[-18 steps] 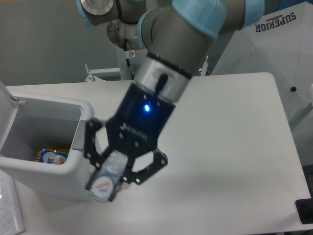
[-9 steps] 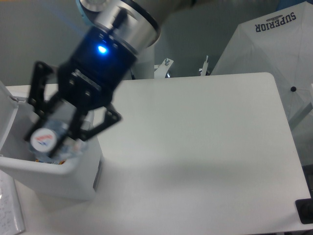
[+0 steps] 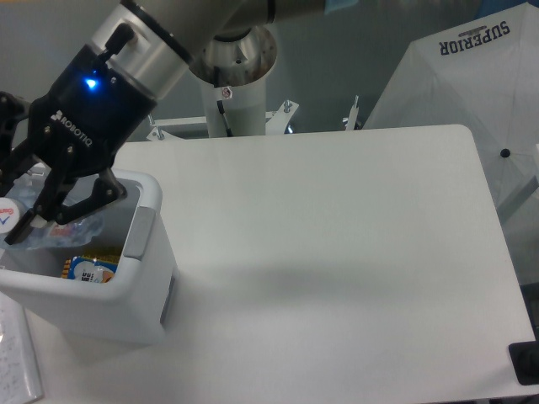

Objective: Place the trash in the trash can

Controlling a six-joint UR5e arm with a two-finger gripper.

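— So, nearest the camera, what stood there?

— At the front left corner of the plain white worktop point(image 3: 337, 252) stood the white boxy plastic trash can point(image 3: 126, 290) with rounded corners and a grey panel on its right side. Its mouth was open. Inside, low down, lay a yellow-and-blue printed packet point(image 3: 88, 268).

— And the trash?

— A crumpled clear plastic bottle point(image 3: 63, 229) with a pale label hung over the can's mouth, well above the rim, above the packet. The black two-finger tool point(image 3: 38, 210) was clenched on it, one finger on each side, both leaning out to the left over the opening.

— How should the drop have been done well, in your view?

— I judged the bottle already sat over the opening, so the fingers needed only to spread wide and cleanly. A light, springy bottle could cling to a pad or tip over the near wall, so I'd have released it low and central, then lifted straight up without brushing the rim.

— What couldn't you make out?

— The left edge cut off the can's far side and part of the bottle; a round red-and-white printed patch showed at that edge, but I couldn't read it. The lid was barely in view, if at all. I saw no small wrapper with a white tag. Farther back, the arm's pale column base point(image 3: 232, 93) rose behind the worktop, and a white cover printed SUPERIOR point(image 3: 472, 76) sat at far right.
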